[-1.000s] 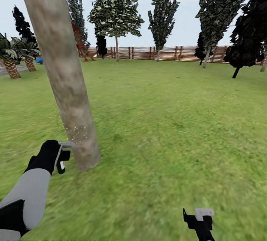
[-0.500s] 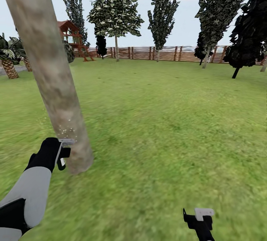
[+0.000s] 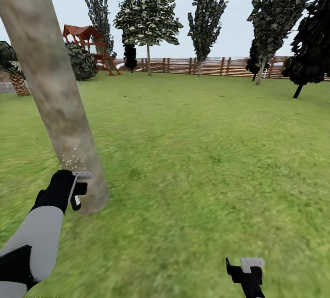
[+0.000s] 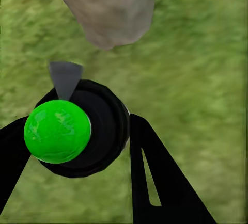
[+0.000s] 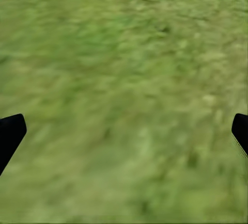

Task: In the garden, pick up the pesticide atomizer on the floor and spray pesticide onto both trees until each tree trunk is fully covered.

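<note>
A wide green lawn (image 3: 206, 160) stretches to a brown slatted fence (image 3: 215, 66), with a red play tower (image 3: 87, 41) and dark trees along the far edge. Just ahead on my left stands a thick pale-grey trunk (image 3: 55, 96), leaning across the head view. My left gripper (image 4: 77, 146) is clamped on the sprayer (image 4: 82, 128): in the wrist view its black body and bright green cap sit between my two fingers, and its grey nozzle (image 4: 65, 78) points at the foot of the trunk. A scatter of pale specks (image 3: 73, 158) shows on the bark just above my hand. My right gripper (image 5: 124, 131) hangs low over bare grass, fingers wide apart and holding nothing.

As I judge it, I am spraying the lower trunk. To do it well I should keep the nozzle aimed squarely at the bark, near but not touching, and work round and upward so no patch is missed.
</note>
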`<state>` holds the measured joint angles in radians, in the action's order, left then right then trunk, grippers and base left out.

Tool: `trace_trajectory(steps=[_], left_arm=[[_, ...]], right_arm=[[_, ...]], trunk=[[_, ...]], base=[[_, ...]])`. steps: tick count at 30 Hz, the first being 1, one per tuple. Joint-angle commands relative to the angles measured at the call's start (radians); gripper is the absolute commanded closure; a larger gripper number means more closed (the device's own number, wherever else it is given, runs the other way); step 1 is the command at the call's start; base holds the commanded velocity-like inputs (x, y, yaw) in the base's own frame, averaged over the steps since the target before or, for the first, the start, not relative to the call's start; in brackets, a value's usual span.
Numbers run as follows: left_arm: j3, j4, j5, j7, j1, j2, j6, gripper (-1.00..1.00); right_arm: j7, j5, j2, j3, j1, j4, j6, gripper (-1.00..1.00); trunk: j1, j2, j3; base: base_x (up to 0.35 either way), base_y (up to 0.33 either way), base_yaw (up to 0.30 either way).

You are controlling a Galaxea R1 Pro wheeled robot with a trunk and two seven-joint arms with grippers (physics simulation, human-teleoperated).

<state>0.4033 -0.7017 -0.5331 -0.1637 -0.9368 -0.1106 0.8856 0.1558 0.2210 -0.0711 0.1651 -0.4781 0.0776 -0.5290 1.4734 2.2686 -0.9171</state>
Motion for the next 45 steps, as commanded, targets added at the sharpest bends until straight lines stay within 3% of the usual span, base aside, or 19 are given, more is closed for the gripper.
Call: trace_trajectory(steps=[1,9,27,39,41,45], left_arm=[[0.004,-0.001,-0.011,-0.01,-0.001,0.001,0.003,1.0],[0.004,-0.001,-0.011,-0.007,0.008,0.001,0.001,1.0],[0.003,-0.001,-0.014,-0.004,0.012,-0.009,0.001,1.0],[0.003,-0.001,-0.018,-0.004,0.013,-0.017,0.001,1.0],[0.004,-0.002,-0.019,-0.003,0.013,-0.022,0.001,1.0],[0.007,-0.001,-0.018,-0.002,0.015,-0.059,0.001,1.0]], right_arm=[[0.004,0.011,0.0,0.007,-0.001,-0.001,-0.002,-1.0],[0.004,0.011,0.0,0.007,-0.001,-0.001,-0.003,-1.0],[0.004,0.011,-0.001,0.007,-0.001,-0.001,-0.003,-1.0],[0.004,0.011,0.0,0.007,-0.001,-0.001,-0.003,-1.0],[0.004,0.011,0.0,0.007,-0.001,-0.001,-0.003,-1.0],[0.004,0.011,0.0,0.007,-0.001,-0.001,-0.003,-1.0]], trunk=[[0.0,0.0,-0.001],[0.0,0.0,-0.001],[0.0,0.0,-0.001],[0.0,0.0,-0.001],[0.0,0.0,-0.001],[0.0,0.0,-0.001]], base=[[0.137,-0.274,0.232],[0.129,-0.274,0.227],[0.119,-0.274,0.014],[0.118,-0.274,0.258],[0.129,-0.274,0.277],[0.154,-0.262,0.277]])
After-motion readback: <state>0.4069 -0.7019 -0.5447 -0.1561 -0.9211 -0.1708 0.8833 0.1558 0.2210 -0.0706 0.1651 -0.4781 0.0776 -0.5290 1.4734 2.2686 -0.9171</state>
